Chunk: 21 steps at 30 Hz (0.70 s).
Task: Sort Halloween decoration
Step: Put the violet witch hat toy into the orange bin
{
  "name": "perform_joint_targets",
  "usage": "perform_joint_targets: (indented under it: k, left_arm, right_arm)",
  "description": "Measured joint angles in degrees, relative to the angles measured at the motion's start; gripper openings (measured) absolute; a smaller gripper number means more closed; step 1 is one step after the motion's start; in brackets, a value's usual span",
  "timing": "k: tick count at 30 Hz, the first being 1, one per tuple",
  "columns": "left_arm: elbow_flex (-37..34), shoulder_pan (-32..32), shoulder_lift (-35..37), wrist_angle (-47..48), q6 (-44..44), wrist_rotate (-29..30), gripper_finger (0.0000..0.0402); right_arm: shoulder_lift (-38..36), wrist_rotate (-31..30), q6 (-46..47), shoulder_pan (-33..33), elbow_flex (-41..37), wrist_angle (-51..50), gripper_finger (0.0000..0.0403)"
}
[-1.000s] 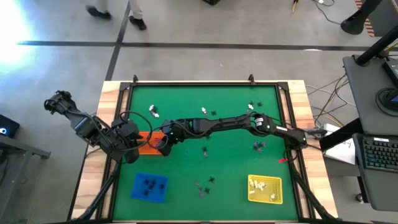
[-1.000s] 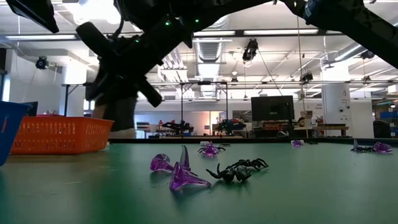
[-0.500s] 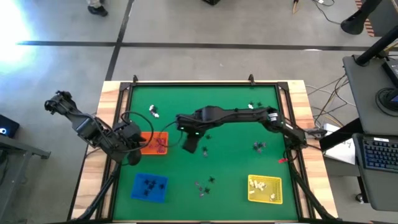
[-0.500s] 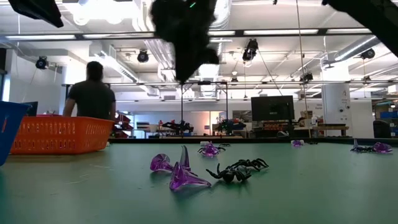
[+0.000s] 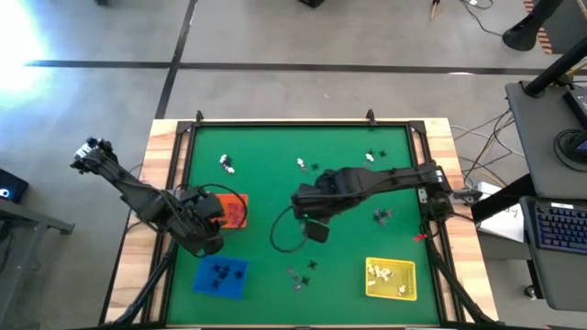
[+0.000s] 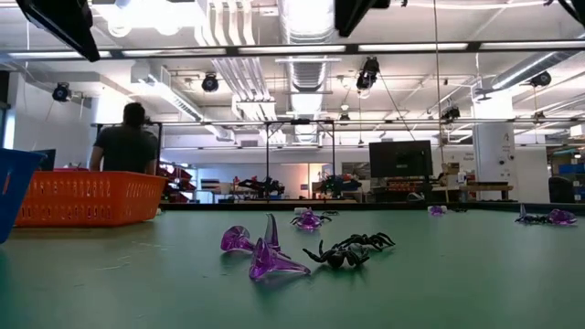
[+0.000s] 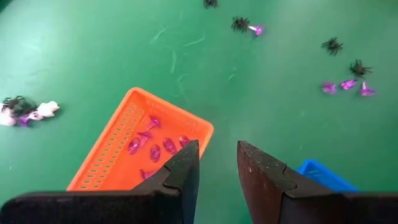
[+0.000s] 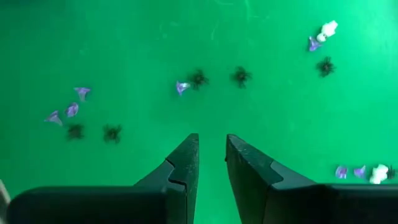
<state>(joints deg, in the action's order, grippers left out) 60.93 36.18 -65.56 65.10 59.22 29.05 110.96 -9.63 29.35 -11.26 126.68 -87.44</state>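
Hovering over mid-surface (image 5: 275, 165), right gripper (image 5: 316, 231) shows jaws narrowly parted, empty; left gripper (image 5: 204, 240) (likewise parted, empty) sits by orange tray (image 5: 229, 213); trinkets (image 5: 301, 275) lie scattered.

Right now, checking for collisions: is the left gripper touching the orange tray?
Apart. The left wrist view shows the left gripper hanging above the orange tray, green mat visible between its fingers.

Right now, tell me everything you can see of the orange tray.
The orange tray is a shallow rectangular basket, plastic by its look, with slotted walls. It sits flat on the green table near its left edge, just beyond the blue tray. Several pinkish-purple trinkets lie inside. The left gripper hovers above its near corner, not touching.
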Motion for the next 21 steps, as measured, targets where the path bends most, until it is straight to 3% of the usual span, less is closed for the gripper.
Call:
perform_joint_targets:
  k: [9,14,21]
  left_arm:
    - [0.0,-1.8,-5.6,-7.0,-2.7,-0.1,0.0095]
    - [0.0,-5.0,-7.8,-10.2,-3.7,-4.2,0.0119]
    - [0.0,-6.4,-12.9,-27.0,-19.5,-9.1,0.0141]
  right_arm:
    - [-3.1,-4.2,9.1,-6.0,-0.3,-2.6,0.0073]
    - [-3.1,-5.5,11.5,-8.4,-0.4,-2.6,0.0079]
    - [-3.1,-5.6,17.3,-12.9,-0.4,-2.6,0.0081]
